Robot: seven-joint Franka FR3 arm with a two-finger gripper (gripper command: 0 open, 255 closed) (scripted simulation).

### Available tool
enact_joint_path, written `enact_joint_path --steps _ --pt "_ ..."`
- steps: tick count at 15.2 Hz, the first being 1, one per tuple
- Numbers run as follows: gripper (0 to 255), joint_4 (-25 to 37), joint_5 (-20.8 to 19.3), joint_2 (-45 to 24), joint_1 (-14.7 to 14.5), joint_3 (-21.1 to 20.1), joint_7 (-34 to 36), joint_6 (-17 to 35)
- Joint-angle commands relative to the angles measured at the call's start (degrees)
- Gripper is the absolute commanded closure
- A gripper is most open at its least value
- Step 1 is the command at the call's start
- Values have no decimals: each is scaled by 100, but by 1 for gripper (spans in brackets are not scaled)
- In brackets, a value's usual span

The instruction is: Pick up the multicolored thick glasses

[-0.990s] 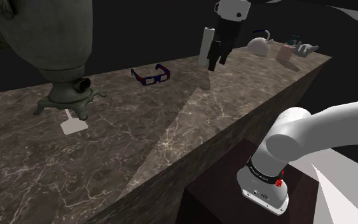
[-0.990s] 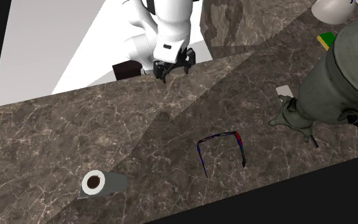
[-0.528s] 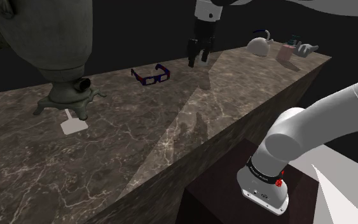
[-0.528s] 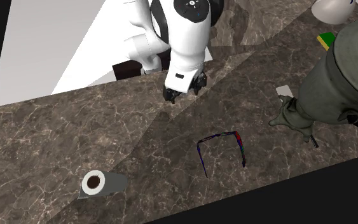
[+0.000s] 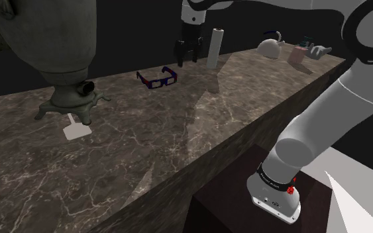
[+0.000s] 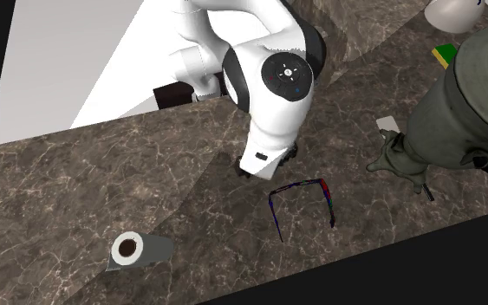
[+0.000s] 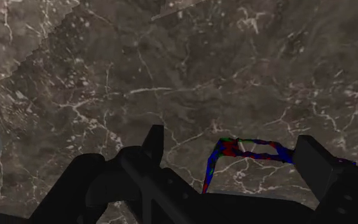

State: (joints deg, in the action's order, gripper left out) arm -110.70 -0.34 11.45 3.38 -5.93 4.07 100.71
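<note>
1. Desk [image 5: 178, 132]: long dark marbled slab with pale veins; carries every item below.
2. Grey-green footed vessel [image 5: 55, 46]: very large, standing at the shoulder view's left, well apart from the task's thing.
3. Arm [image 6: 278, 91]: white, reaching out from the stand across the desk.
4. Pale cylinder [image 5: 213, 47]: upright, near the far edge, just beside the hand in the shoulder view.
5. Hand [image 5: 184, 58]: black, pointing down, raised above the desk. In the wrist view its fingers stand apart with nothing clasped, so it is released.
6. Glasses [image 5: 159, 81]: thick frame in purple, blue and red, arms unfolded, resting on the desk between the vessel and the cylinder. The wrist view shows them below, between the fingers, untouched.
7. White card [image 5: 77, 129]: flat, by the vessel's foot.

Step in hand, by judgement: the approach, with the grasp not yet begun. Next move calls for centring over the frame, descending until the fingers straddle the front bar, then closing gently; thin arms may slide on smooth stone.
</note>
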Motion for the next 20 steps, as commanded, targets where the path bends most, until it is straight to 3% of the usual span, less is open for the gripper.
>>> enact_joint_path --steps 1,9,18,19,20 --pt "0 429 -45 -484 25 -7 88 42" --pt "0 2286 -208 -2236 47 21 375 -107" --pt "0 1693 -212 -2229 53 26 389 479" --pt "255 1688 -213 -2224 49 23 397 478" --pt "255 1682 -212 -2222 49 24 396 482"
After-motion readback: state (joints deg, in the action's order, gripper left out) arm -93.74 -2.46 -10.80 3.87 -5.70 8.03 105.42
